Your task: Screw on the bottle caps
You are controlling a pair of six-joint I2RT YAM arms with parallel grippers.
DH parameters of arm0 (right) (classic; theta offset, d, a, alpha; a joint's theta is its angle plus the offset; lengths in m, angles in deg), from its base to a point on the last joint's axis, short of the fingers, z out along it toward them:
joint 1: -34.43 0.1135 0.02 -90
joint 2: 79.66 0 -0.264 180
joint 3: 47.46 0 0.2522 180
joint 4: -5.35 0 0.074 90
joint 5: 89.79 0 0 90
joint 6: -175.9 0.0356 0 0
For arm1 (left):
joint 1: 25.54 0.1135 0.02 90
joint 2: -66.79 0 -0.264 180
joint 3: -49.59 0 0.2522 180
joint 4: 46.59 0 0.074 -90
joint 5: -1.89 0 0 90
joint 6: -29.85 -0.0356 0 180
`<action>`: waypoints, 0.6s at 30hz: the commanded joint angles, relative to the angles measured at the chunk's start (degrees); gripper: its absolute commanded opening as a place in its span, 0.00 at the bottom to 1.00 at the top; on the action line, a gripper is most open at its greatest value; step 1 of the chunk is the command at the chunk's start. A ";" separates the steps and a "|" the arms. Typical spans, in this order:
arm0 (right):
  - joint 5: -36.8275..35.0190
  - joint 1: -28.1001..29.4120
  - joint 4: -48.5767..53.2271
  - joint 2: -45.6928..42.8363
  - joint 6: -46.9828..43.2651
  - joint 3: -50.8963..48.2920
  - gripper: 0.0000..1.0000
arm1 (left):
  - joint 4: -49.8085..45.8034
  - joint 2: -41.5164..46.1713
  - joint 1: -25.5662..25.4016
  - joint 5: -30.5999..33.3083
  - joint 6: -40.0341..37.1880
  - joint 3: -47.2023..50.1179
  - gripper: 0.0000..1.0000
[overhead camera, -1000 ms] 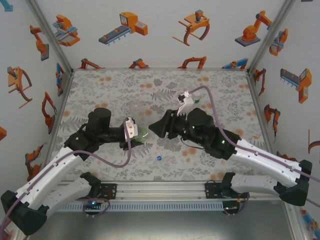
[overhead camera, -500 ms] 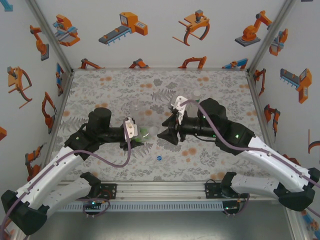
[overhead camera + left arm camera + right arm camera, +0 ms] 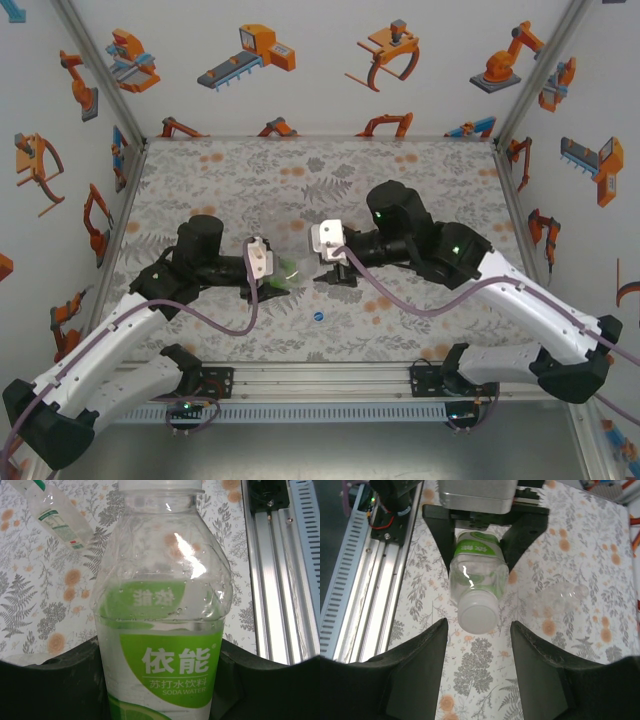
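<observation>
Green-labelled bottle [image 3: 160,630] is held well above the counter [image 3: 220,180], lying roughly level as far as we can tell. Left pincer [image 3: 480,550] is pinching it round the label band, neck pointing at the right arm. We read that as deliberate: body clamped so it can't spin, mouth lined up with the other wrist so tightening is a plain wrist roll

White cap [image 3: 477,614] sits on the neck. Whether the threads are engaged, or how tight, we can't tell. Right pincer [image 3: 478,630] is spread, one finger each side of the cap, with a gap showing on both sides and no contact. It looks lined up to close on the cap and turn

Next move as we judge it: close squarely on the cap rim and rotate while the left clamp stays firm. Risks: the thin plastic wall may squash or slip under torque, and an off-axis grip could cross-thread

Blue cap [image 3: 318,316] lies loose on the counter near the front rail, between the arms. Another clear bottle [image 3: 52,515] lies on its side further off. So we reckon there's more capping left after this one
</observation>
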 commanded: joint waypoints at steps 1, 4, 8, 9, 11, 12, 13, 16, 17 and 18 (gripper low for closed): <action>5.24 -0.09 0.71 0.49 -3.91 1.79 0.51 | -0.43 -0.07 0.12 -3.36 -1.22 -0.49 0.00; 6.51 -0.05 0.47 0.78 -4.32 1.84 0.47 | -0.54 -0.13 0.12 -3.65 -1.40 -0.53 0.00; 7.31 -0.09 -0.27 0.89 -4.29 1.36 0.42 | -0.52 -0.34 0.08 -3.87 -1.31 -0.58 0.00; 7.36 -0.12 -0.26 0.96 -4.28 1.36 0.41 | -0.53 -0.35 0.09 -3.93 -1.30 -0.61 0.00; 7.34 -0.07 -0.39 1.04 -4.30 1.18 0.40 | -0.52 -0.33 0.15 -3.92 -1.31 -0.56 0.00; 7.36 -0.08 -0.50 1.05 -4.31 1.05 0.40 | -0.52 -0.29 0.11 -3.93 -1.30 -0.54 0.00; 7.36 -0.13 -0.63 1.15 -4.30 1.01 0.39 | -0.52 -0.32 0.09 -3.99 -1.30 -0.54 0.00; 7.32 -0.09 -0.99 1.40 -3.71 1.01 0.34 | -0.56 -0.27 0.10 -3.91 -1.39 -0.54 0.00; 6.91 -0.05 -1.63 1.35 -2.92 0.93 0.31 | -0.53 -0.27 0.11 -3.88 -1.40 -0.56 0.00; 6.08 -0.13 -2.54 1.35 -1.45 0.76 0.28 | -0.54 -0.27 0.16 -3.77 -1.39 -0.63 0.00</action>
